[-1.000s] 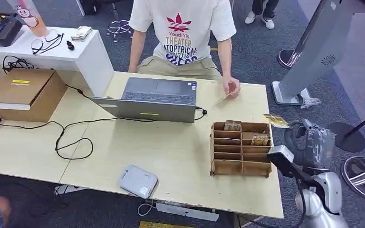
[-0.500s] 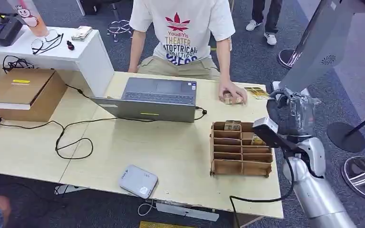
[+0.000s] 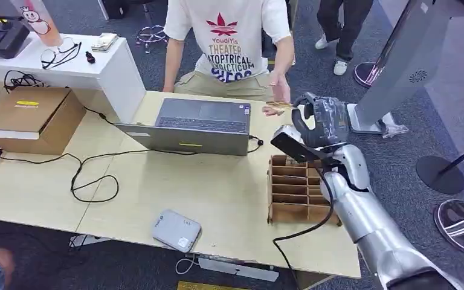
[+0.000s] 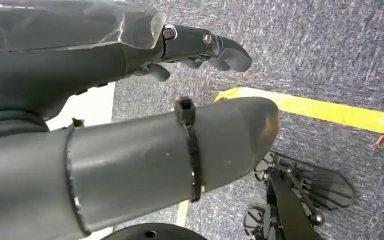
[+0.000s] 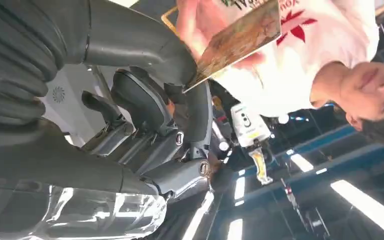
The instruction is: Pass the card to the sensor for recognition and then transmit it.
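Note:
A brownish card [image 3: 278, 107] hangs in the air above the table's far edge, right of the laptop. My right hand [image 3: 321, 121] is raised there and pinches one corner of it between thumb and a finger. The right wrist view shows the card [image 5: 240, 37] up close, caught at its corner by my right hand [image 5: 150, 115], while a person's hand [image 5: 200, 25] grasps its other end. That person's hand [image 3: 280, 89] reaches over from across the table. The grey sensor box [image 3: 176, 230] lies at the near table edge. My left hand [image 4: 105, 65] hangs over the carpet, fingers apart and holding nothing.
A wooden card rack [image 3: 302, 190] stands under my right forearm. An open laptop [image 3: 196, 125] with trailing cables sits mid-table, and a cardboard box [image 3: 30, 118] stands at the left. The person in a white T-shirt [image 3: 232, 36] sits behind the table. A grey kiosk stand [image 3: 399, 66] is at the right.
My right arm swung from beside the rack up and left across it, carrying the card toward the person. The person's hand rose from the table and took hold of the card.

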